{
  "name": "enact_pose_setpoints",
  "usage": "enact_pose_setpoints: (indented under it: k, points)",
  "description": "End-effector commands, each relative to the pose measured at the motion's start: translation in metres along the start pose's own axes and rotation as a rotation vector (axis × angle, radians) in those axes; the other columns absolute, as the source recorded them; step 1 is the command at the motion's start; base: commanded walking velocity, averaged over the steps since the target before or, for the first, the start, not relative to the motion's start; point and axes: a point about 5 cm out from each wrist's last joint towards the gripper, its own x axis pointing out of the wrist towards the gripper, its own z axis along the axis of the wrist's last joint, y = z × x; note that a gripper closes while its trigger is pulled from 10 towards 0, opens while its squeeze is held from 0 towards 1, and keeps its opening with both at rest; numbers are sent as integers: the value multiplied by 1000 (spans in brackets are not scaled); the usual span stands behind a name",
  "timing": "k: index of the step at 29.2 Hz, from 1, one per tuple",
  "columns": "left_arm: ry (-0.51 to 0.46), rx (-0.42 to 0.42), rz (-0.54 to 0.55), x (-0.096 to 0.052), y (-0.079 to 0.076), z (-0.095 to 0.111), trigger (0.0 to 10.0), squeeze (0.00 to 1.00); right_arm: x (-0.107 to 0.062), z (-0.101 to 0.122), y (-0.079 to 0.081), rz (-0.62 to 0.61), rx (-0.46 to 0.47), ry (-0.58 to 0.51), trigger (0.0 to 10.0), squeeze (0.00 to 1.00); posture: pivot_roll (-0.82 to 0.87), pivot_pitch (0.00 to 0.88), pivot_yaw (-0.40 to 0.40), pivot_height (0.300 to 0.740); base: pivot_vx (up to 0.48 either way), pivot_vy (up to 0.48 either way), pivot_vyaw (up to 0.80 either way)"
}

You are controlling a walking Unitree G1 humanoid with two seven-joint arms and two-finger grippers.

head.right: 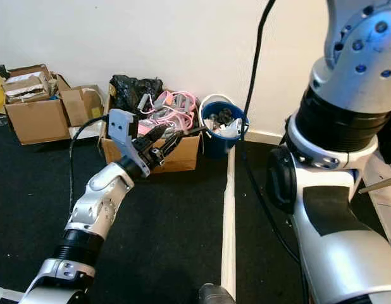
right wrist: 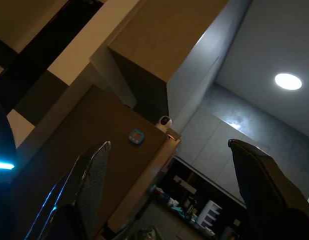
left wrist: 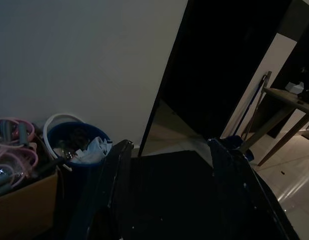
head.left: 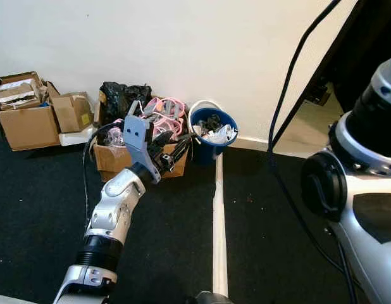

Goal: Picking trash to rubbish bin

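- Against the white wall, on the black floor (head.left: 43, 209): a blue rubbish bin (head.left: 211, 136) with a white handle, already partly filled with crumpled white and dark trash (head.left: 216, 130).
- Just beside the bin, touching or nearly so: an open cardboard box (head.right: 176, 155) heaped with pink and grey cords (head.right: 173, 104), a black bag (head.left: 123, 95) behind it.
- Further along the wall, well apart from the bin: more cardboard boxes (head.left: 31, 117), still holding clutter.
- Stretched forward over the front of the cord-filled box: left pincer (head.right: 173, 139), fingers spread wide in the left wrist view, nothing visible between them, tips aimed toward the bin.
- Raised high beside the head camera: right pincer (right wrist: 169, 190), fingers wide apart, empty, pointing at cabinets and a ceiling light.
- Judged progress: some trash binned, nothing in hand now, so likely between pieces.
- Judged remainder: cords and bag by the bin possibly still to go; impossible to tell which items count as trash.
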Motion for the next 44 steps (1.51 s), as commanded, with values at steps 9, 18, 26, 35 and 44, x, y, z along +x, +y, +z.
enact_pose_setpoints:
  k: [9, 18, 26, 35, 44]
  points:
    - [3, -11, -9, 1, -4, -1, 10000, 0, -44, -10, -15, -180, -2, 34, 10000, 0, -23, 0, -79, 740, 0, 0, 0]
    - [0, -9, -7, 1, -2, 0, 10000, 0, -217, -88, -26, -862, 133, 386, 10000, 0, -21, 0, -73, 740, 0, 0, 0]
    - [-15, 5, 24, 1, 5, 2, 10000, 0, -291, -123, 15, -1236, 178, 672, 10000, 0, -27, 0, -61, 740, 0, 0, 0]
    - [-10, 60, 89, 2, 15, 1, 10000, 0, -318, -170, 92, -1239, 290, 828, 10000, 0, -29, 0, -63, 740, 0, 0, 0]
    - [4, 35, 136, -10, 21, -11, 10000, 0, -338, -164, 102, -1208, 163, 951, 10000, 0, -39, 0, -68, 740, 0, 0, 0]
